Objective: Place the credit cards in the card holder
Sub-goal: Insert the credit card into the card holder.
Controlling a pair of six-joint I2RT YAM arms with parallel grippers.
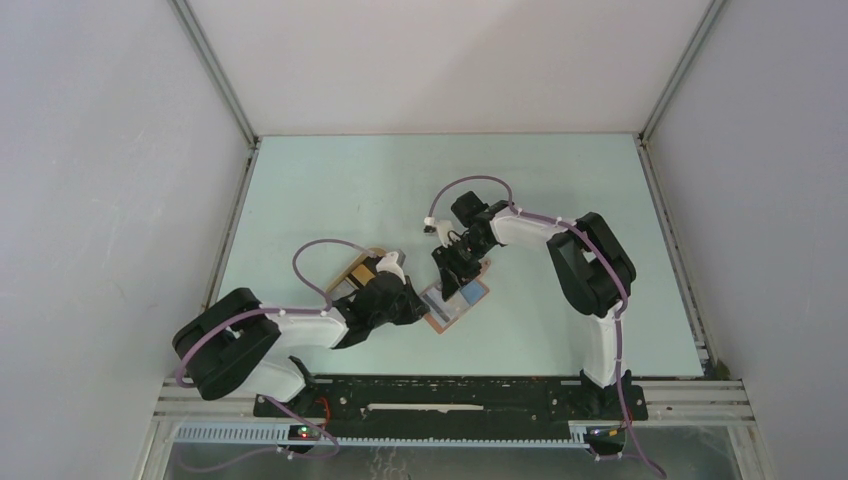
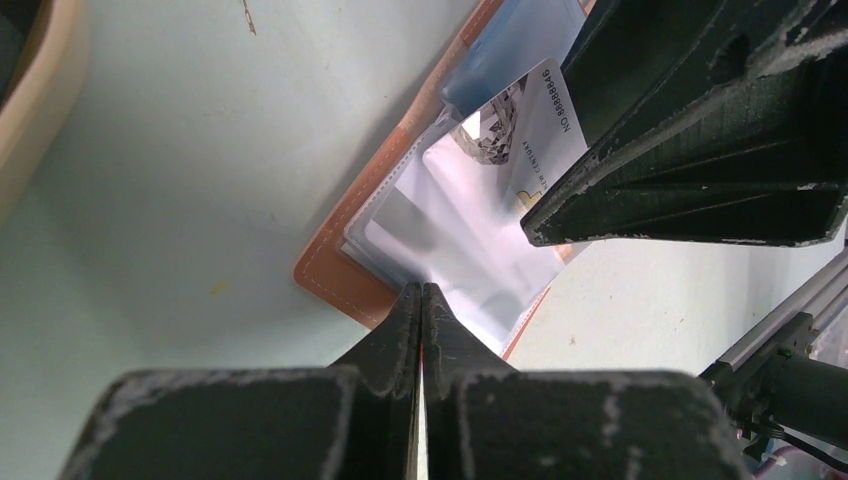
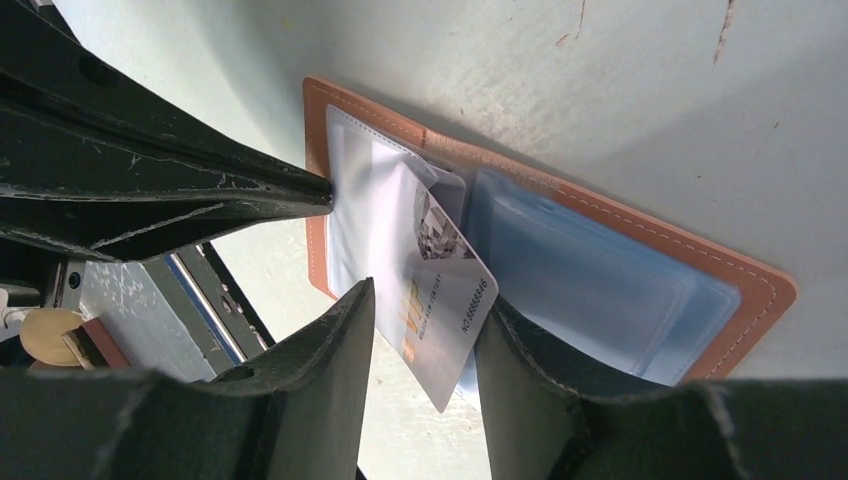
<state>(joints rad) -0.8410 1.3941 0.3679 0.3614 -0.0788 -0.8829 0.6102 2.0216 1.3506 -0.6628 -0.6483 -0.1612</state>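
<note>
Leather card holder (image 3: 762, 285) seemingly pinned by closed left tool (image 2: 421, 290); open right tool (image 3: 425, 300) straddles white card (image 3: 447, 335).

Pale green surface (image 1: 560, 180), flat and evenly lit, shows small scuffs and brown marks (image 3: 725, 30). Plain white walls (image 1: 100, 200) enclose it at left, back and right. Metal posts (image 1: 215, 72) stand at the back corners. A metal rail (image 1: 690, 392) runs along the near edge.

Orange-brown card holder (image 3: 765, 290), pale blue sleeves (image 3: 600, 270); white credit card (image 3: 445, 310) with black print.
</note>
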